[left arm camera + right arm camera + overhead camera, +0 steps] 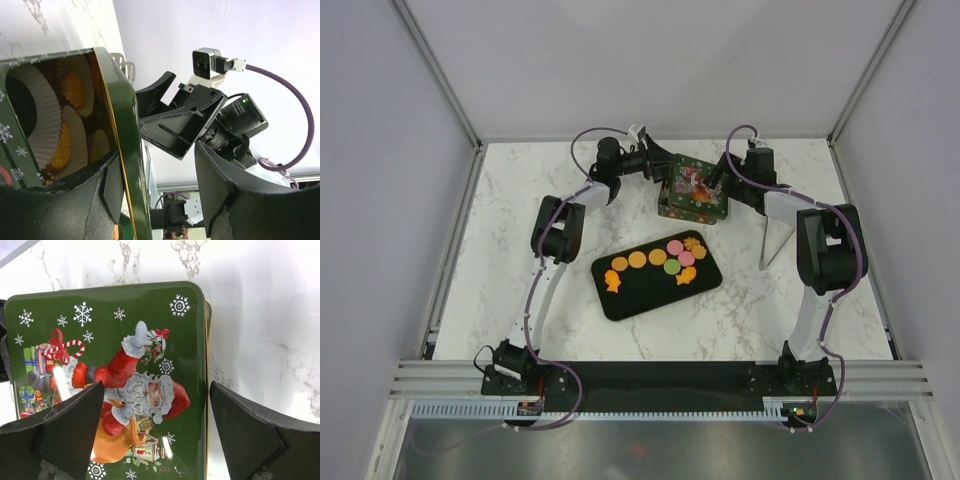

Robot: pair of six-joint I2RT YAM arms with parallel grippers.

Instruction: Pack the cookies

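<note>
Left tool (658, 163) and right tool (722, 176), top view: both are at the green tin (692, 190), the left at its 10 o'clock, the right at its 2 o'clock. The tin sits at 12 o'clock from the black tray (640, 300) on the marble surface (520, 210). We count about nine cookies (672, 258) on the tray, apart from both tools. We judge the packing partly done at best, since those tray pieces are left to move.

Left wrist view: the left tool (157, 155) is spread with nothing pinched. The green rim of the tin's lid stands between its fingers, right beside the 9 o'clock one; contact is unclear. We see into the tin: white paper cups (37, 100), at least two with orange cookies (74, 90) inside, so some are packed.

Right wrist view: the right tool (156, 390) is spread wide and holds nothing, over the Santa lid (115, 340). Its 3 o'clock finger is over bare surface (265, 315) past the tin's edge. We cannot tell whether it touches the lid.
</note>
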